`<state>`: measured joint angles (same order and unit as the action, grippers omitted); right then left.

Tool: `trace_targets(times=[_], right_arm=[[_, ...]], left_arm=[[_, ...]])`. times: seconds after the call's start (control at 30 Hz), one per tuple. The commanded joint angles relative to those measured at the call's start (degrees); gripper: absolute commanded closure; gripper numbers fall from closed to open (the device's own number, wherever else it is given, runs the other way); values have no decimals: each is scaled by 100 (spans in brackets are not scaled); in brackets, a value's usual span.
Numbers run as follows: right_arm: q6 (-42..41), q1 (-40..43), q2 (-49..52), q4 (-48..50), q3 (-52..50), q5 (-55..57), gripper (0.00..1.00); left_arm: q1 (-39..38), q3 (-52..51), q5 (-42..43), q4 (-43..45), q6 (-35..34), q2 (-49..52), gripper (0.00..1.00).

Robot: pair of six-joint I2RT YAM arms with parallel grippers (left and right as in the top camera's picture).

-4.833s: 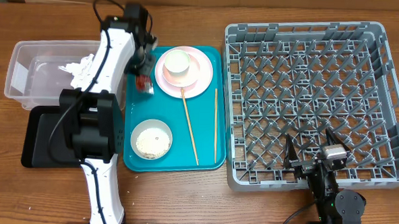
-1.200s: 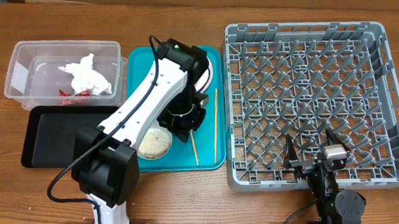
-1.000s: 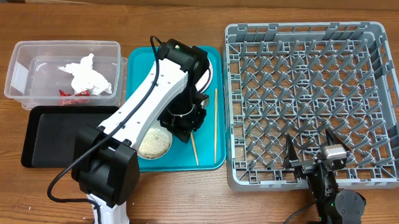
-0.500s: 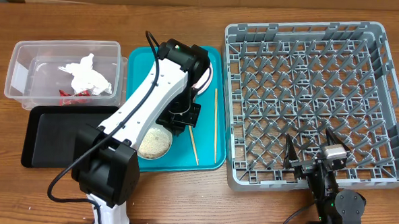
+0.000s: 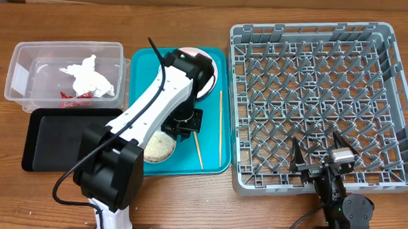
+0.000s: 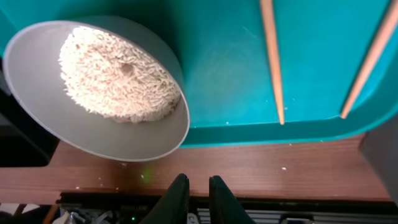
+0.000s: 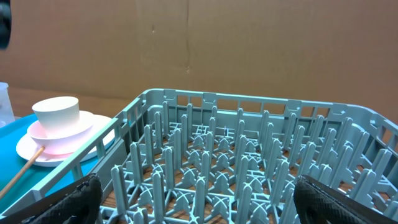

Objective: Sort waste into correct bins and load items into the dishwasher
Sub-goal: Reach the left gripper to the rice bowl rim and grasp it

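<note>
Wooden tabletop [image 5: 195,10], cardboard wall behind in the right wrist view. Change over the last few secs: small red sauce packet [image 5: 68,96] is off the teal plastic serving tray [image 5: 210,155] and now lies in the clear rectangular plastic tub [image 5: 17,51], next to the crumpled white paper napkin [image 5: 88,76]. In the last sec the left arm swung its wrist away from the plate/chopstick area. Left gripper [image 6: 199,186] now hangs over the tray just beside the whitish round bowl of white rice scraps [image 6: 99,87], not touching it as far as I can tell. Its fingers have started to part: narrow slit btwn them, nothing in it.

Meaning, imo: paper + packet waste are done and rice is the last waste. Shallow black rectangular tray [image 5: 51,139] holds nothing yet, so the bowl is prob next. That needs a rim grip and a tip-out.

Loading not begun: big square grey plastic peg rack [image 5: 234,95] has no dishes. Round pale pink plate [image 7: 43,149] w/ small white cup [image 7: 56,112] on it sits at the tray's far end. Two thin wooden chopsticks [image 5: 220,129] lie apart on the tray. Right gripper [image 5: 316,159] is parked at the rack's near edge, fingers spread wide, empty.
</note>
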<state>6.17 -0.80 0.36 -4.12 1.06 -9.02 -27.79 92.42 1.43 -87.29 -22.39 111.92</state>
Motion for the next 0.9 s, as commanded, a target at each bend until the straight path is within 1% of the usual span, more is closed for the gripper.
trace_targets(times=[0.0, 0.17, 0.5, 0.53, 0.8, 0.87], right_arm=[[-24, 2, -20, 24, -59, -9, 0], [-22, 2, -20, 24, -59, -9, 0], [-22, 2, -20, 24, -59, -9, 0], [-22, 2, -20, 24, -59, -9, 0], [-24, 2, -20, 24, -59, -9, 0], [-24, 2, -20, 24, -59, -9, 0]], left_arm=[[-42, -358, -59, 293, -101, -66, 85], [-37, -730, -179, 693, -101, -66, 85], [-37, -1145, -214, 1279, -96, -66, 85], [-37, -1215, -313, 1364, -98, -66, 85], [-37, -1388, -505, 1569, -96, -66, 84], [-37, -1397, -505, 1585, -98, -66, 86]])
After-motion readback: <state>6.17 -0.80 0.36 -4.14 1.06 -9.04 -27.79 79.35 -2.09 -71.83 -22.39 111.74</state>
